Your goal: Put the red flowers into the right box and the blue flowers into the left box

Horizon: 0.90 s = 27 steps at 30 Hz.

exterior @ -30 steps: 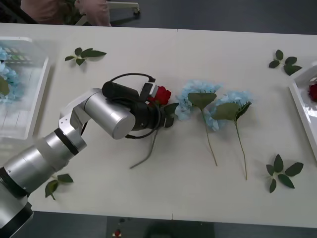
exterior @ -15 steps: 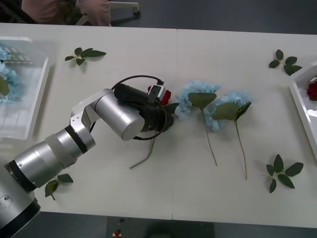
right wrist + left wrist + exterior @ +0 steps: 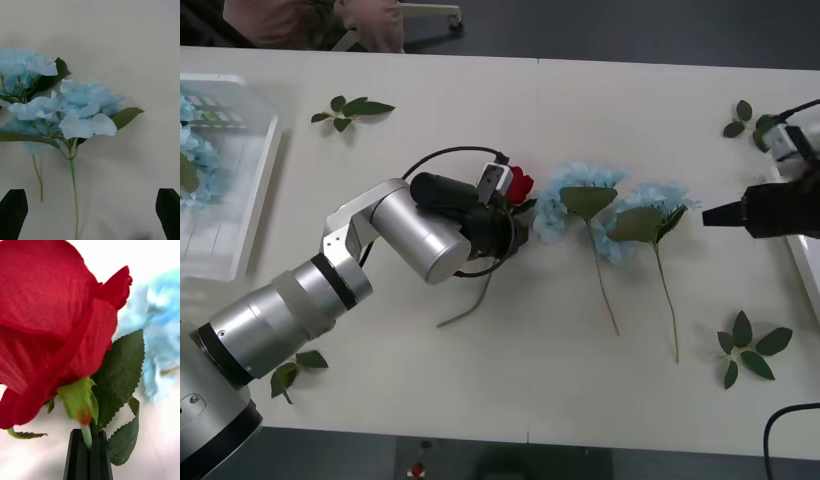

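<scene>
Mid-desk [image 3: 480,400]: left gripper [image 3: 515,215] clamped on the stem of a red rose [image 3: 518,184], jaws pressed together just under the bloom, as the left wrist view confirms [image 3: 88,455], with the rose head [image 3: 52,326] and its dark leaves rising straight above the black fingers. Stem trailing down behind the arm toward the desk's near side.

Just beside the rose, toward the robot's right: two blue flowers [image 3: 575,200] lying flat, blooms touching, stems pointing at the near edge. Right gripper [image 3: 710,213] entering from the right edge, black fingertips aimed at the nearer blue cluster [image 3: 650,205] yet clear of it; jaws wide apart in the right wrist view [image 3: 90,210], the pale cluster [image 3: 82,108] centred between and ahead of them.

Left box [image 3: 260,190] at the far left edge, cut by the frame, holding a blue bloom [image 3: 192,150] against its slatted bottom. Right box [image 3: 780,205] at the right edge, largely behind the right arm, only a piece of rim in sight.

Loose leaf sprigs scattered around the margins: one far-left [image 3: 350,108], one far-right [image 3: 750,125], one near-right [image 3: 750,345], one near-left [image 3: 295,370]. Broad bare desk along the near edge and between the rose and the left box; far strip behind the flowers also open. No readable brand, label or lettering anywhere.
</scene>
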Each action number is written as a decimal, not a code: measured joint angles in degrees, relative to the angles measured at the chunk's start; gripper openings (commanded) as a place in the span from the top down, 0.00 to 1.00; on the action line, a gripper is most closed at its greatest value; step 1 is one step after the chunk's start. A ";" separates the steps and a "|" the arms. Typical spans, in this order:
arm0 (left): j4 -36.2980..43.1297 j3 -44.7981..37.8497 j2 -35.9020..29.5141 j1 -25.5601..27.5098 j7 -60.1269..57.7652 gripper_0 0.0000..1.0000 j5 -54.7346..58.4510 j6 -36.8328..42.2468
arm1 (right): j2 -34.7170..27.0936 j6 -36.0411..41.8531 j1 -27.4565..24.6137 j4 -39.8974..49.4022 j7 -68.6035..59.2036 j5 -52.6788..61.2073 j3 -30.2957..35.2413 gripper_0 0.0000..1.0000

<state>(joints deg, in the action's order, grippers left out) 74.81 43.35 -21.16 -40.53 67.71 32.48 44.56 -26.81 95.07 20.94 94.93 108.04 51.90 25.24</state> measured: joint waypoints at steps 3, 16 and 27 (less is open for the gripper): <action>1.10 0.00 -0.86 0.00 0.00 1.00 0.59 -2.39 | 3.10 0.64 0.00 0.42 -1.41 -3.11 -0.46 0.00; 23.69 -10.67 -6.60 2.58 0.00 1.00 5.21 -9.34 | 8.80 -1.44 -0.60 0.46 -3.30 -11.10 -4.48 0.00; 27.57 -18.13 -4.14 -1.96 0.00 1.00 10.18 -9.35 | 8.82 0.81 -1.21 5.26 9.75 0.78 2.58 0.00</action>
<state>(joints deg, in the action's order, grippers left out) 102.38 25.22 -25.30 -42.49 67.70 42.67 35.21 -17.99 95.88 19.73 100.19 117.79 52.68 27.83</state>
